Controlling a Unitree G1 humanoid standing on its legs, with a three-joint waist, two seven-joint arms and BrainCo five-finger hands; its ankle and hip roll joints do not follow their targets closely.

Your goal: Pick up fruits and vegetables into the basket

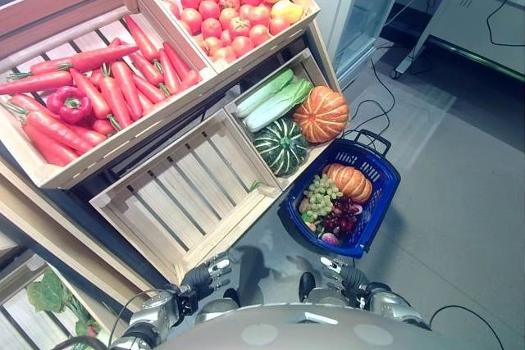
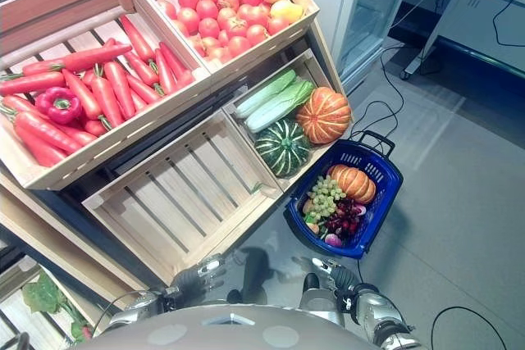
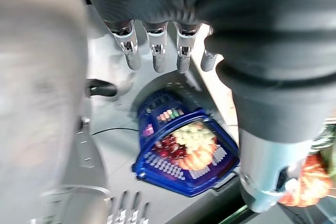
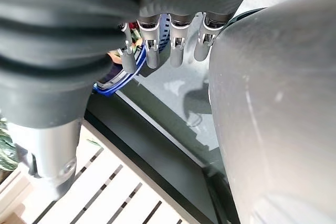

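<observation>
Left hand (image 1: pixel 212 272) and right hand (image 1: pixel 343 272) held low at frame bottom, fingers relaxed, nothing grasped. Blue basket (image 1: pixel 381 194), right of centre, already filled; spill risked if rim is knocked.

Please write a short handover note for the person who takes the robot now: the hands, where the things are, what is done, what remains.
Left hand and right hand: both open, empty, held low near the body.
Blue basket stands on the floor beside the crates; it holds a small orange pumpkin, green grapes and dark red fruit.
Left: carrots, red pepper, tomatoes, cabbage, big orange pumpkin, green squash.
</observation>
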